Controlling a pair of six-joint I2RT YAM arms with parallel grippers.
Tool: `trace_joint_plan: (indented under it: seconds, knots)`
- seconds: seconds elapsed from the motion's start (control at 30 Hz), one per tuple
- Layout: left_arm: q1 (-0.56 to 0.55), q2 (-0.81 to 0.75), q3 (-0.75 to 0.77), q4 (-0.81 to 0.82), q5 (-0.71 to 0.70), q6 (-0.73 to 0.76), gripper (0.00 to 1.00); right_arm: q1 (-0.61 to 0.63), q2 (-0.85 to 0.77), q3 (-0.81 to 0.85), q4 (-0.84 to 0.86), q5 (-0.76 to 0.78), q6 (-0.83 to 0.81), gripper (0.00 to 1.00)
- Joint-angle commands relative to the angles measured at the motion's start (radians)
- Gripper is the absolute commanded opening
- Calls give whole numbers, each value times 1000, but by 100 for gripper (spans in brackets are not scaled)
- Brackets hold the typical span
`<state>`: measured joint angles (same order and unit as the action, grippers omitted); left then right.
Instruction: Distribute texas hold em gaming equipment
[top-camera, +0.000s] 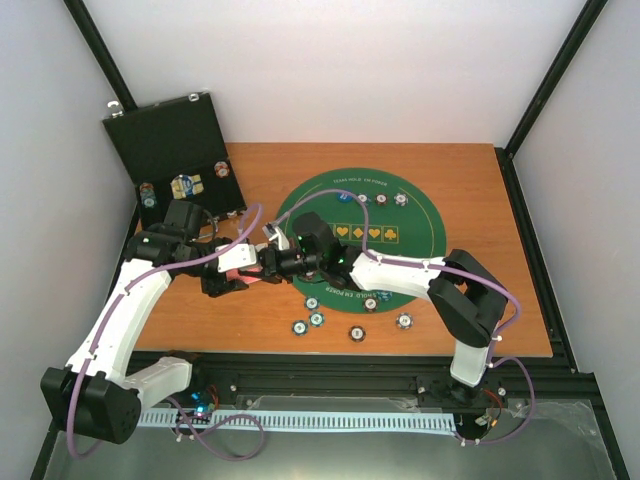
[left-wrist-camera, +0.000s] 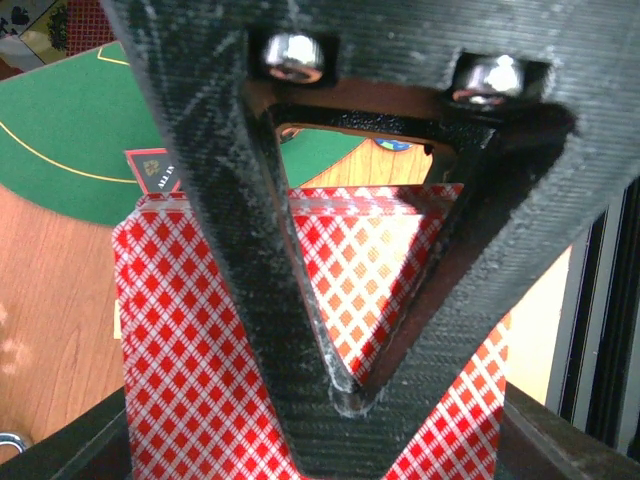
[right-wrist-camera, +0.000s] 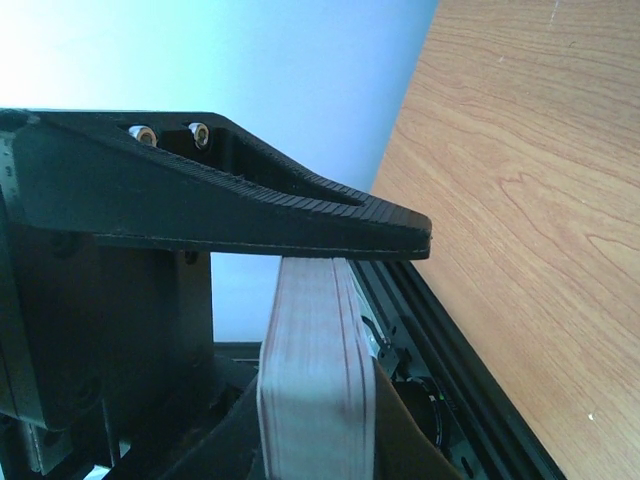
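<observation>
**Card deck held between both pincers**

The deck of red-backed playing cards (top-camera: 240, 262) is held above the wooden worktop (top-camera: 490, 220), just left of the green felt mat (top-camera: 430, 225). The left pincer (top-camera: 232, 272) is closed on the deck's side edges. The right pincer (top-camera: 266, 262) clamps the opposite end through its thickness. Several poker chips (top-camera: 316, 319) lie near the worktop's front edge, and others sit in the open black case (top-camera: 165, 135).

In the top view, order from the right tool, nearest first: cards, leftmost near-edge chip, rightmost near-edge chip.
1. Cards, held in the right tool.
2. Leftmost near-edge chip, left of centre.
3. Rightmost near-edge chip, a little right of centre.
</observation>
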<state>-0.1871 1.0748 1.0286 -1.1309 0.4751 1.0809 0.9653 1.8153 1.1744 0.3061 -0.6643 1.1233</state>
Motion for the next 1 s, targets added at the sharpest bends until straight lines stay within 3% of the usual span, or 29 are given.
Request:
trace_joint_plan:
  seconds: [0.0,0.33,0.53,0.97]
  knots:
    - [-9,-31,30,-42,49,21,52,-33,30,-42,-48,82,-16,7]
    - [-10,-12,33,-64,29,46,33,-53,16,40,-260,112,-125,48]
    - [-9,5,44,-81,11,54,32,-54,16,10,-242,105,-113,51]
    - [-9,19,44,-89,-27,64,32,-77,-30,-29,-298,120,-144,46]
